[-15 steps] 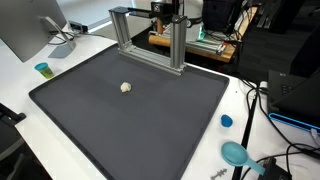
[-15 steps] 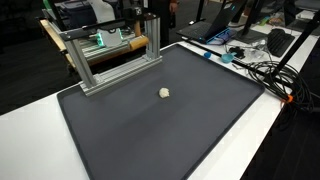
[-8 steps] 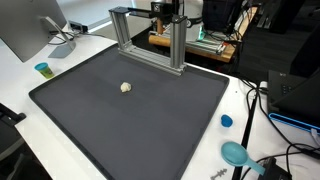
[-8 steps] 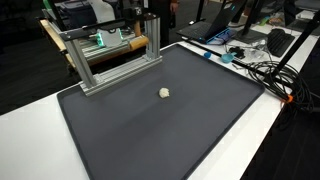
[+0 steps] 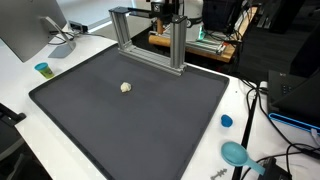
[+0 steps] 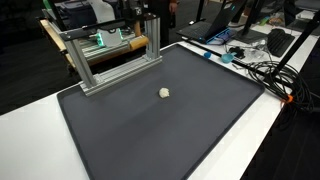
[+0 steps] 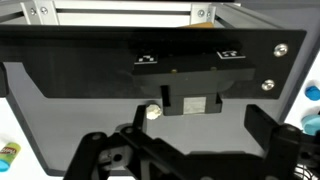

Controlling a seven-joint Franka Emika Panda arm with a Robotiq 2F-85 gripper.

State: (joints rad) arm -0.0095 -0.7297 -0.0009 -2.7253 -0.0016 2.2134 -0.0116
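The hand (image 7: 188, 152) is hanging released and empty, well above the black mat (image 5: 150, 120). The small pale lump (image 5: 126, 87) is lying alone on that mat, apart from the aluminium frame (image 5: 150, 35). It looks untouched, so grasping seems not yet begun.

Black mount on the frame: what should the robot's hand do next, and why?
Probably move down toward the black mount on the frame, keeping it between the fingers. The gripper is open and holds nothing. The mount lies ahead of the gripper and near the middle between its fingers in the wrist view.
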